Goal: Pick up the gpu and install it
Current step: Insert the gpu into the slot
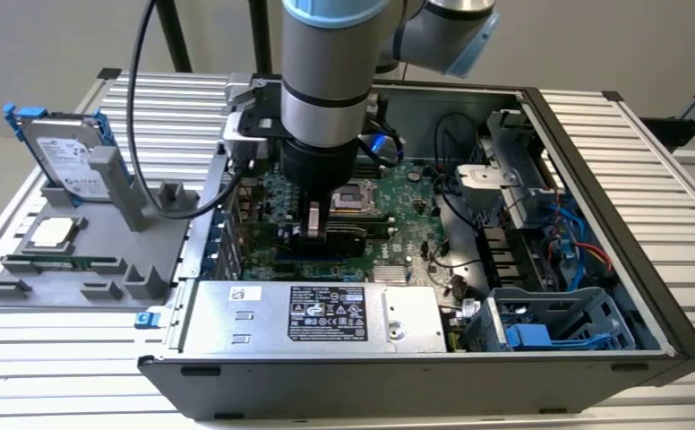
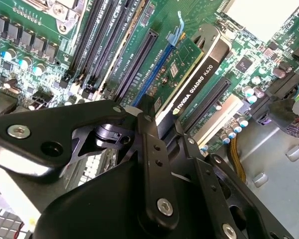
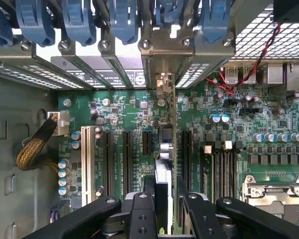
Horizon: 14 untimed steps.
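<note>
The tool (image 2: 162,130) is clamped on the gpu (image 2: 197,82), holding it edge-down above the motherboard (image 3: 119,107), toward the case's (image 1: 634,296) nine o'clock side, so its connector meets a slot.

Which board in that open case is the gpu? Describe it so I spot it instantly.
Start at the open black computer case and its green motherboard. Standing on edge among the long black expansion slots, between the gripper fingers, is the gpu: the one upright card, green board on one face, black cooler on the other.
</note>
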Each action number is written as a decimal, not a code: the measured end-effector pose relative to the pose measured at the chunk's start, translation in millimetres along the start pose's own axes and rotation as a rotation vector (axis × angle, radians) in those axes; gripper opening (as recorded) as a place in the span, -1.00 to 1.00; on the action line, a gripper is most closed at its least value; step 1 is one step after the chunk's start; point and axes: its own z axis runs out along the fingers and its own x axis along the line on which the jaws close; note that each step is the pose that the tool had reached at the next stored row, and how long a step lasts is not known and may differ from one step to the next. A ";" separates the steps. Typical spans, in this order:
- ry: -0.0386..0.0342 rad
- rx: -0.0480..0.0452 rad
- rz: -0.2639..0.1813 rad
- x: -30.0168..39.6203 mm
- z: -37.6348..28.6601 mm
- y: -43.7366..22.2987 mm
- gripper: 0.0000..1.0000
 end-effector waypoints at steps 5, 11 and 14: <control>-0.0006 0.0003 0.000 0.0 3.3 -0.1 -1.00; 0.0002 -0.0001 0.002 0.0 5.6 -0.3 -1.00; 0.0003 -0.0003 0.002 0.0 9.6 -0.4 -1.00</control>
